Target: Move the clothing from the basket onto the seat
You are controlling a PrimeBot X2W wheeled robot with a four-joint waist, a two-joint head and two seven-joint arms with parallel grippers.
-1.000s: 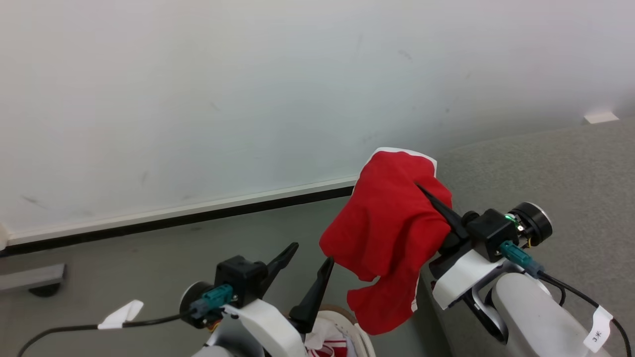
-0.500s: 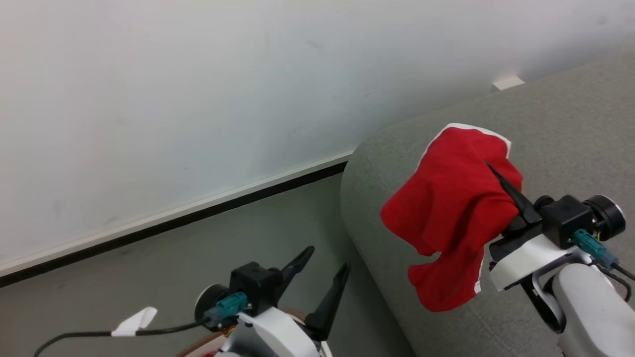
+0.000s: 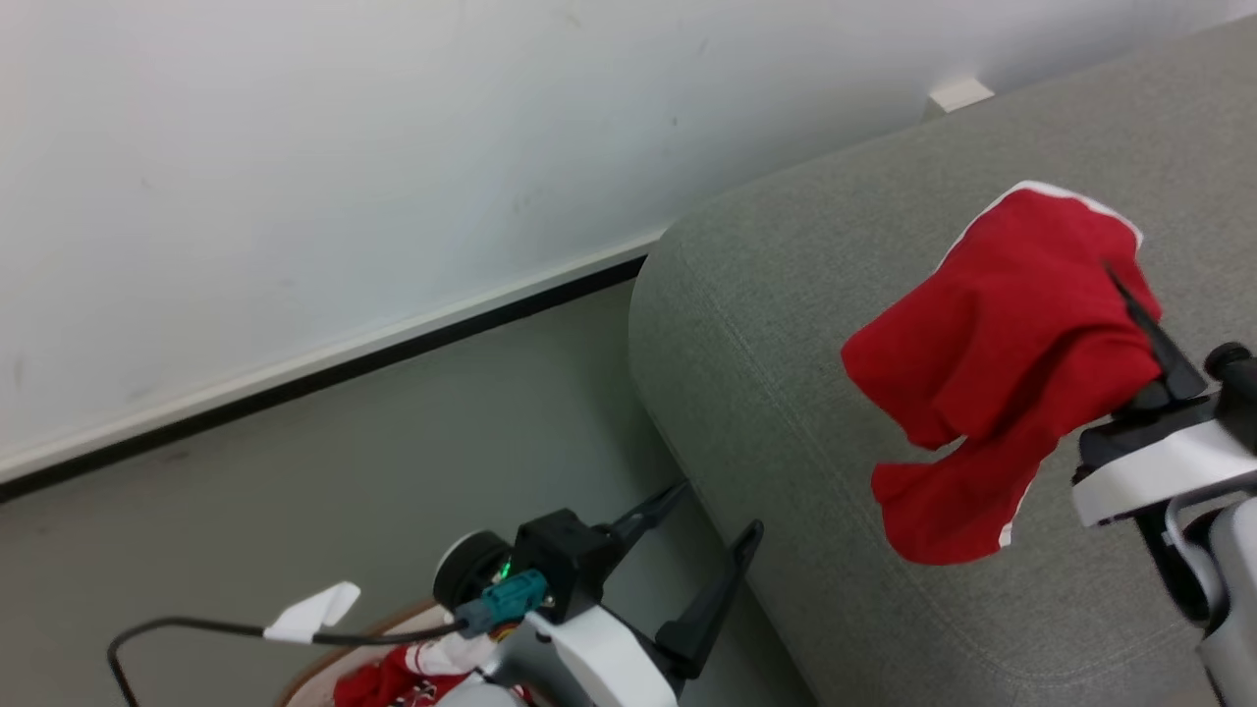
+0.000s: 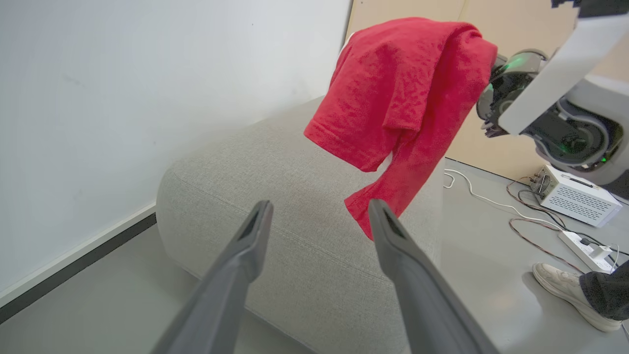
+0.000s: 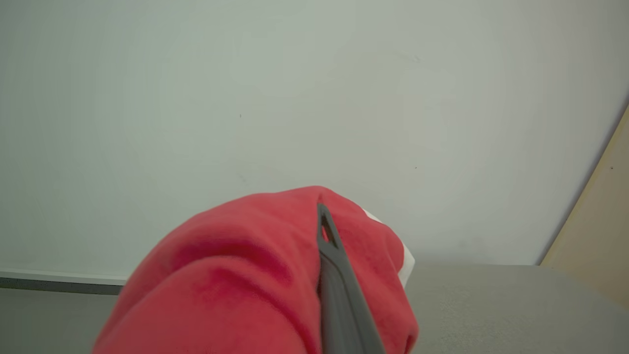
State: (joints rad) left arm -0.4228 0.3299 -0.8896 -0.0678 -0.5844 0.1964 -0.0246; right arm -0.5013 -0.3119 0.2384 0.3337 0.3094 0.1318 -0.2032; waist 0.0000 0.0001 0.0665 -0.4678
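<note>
A red garment (image 3: pixel 992 383) with white trim hangs in the air over the grey seat (image 3: pixel 786 324), draped over my right gripper (image 3: pixel 1120 280), which is shut on it. The same garment (image 4: pixel 403 93) hangs above the seat (image 4: pixel 295 246) in the left wrist view, and one dark finger (image 5: pixel 334 280) sticks out of the red cloth (image 5: pixel 236 290) in the right wrist view. My left gripper (image 3: pixel 712 516) stands open and holds nothing, low beside the seat's rounded corner. Under it the basket's brown rim (image 3: pixel 339 653) peeks out with more red and white clothing (image 3: pixel 393 678) inside.
A white wall with a black skirting strip (image 3: pixel 324 368) runs behind the grey floor (image 3: pixel 344 491). In the left wrist view a white box (image 4: pixel 572 199), cables, a power strip (image 4: pixel 589 246) and a person's shoe (image 4: pixel 565 290) lie on the floor beyond the seat.
The head camera has swung right, so the seat now takes up more of the view. My right gripper has carried the red garment from beside the seat's edge to over the seat.
</note>
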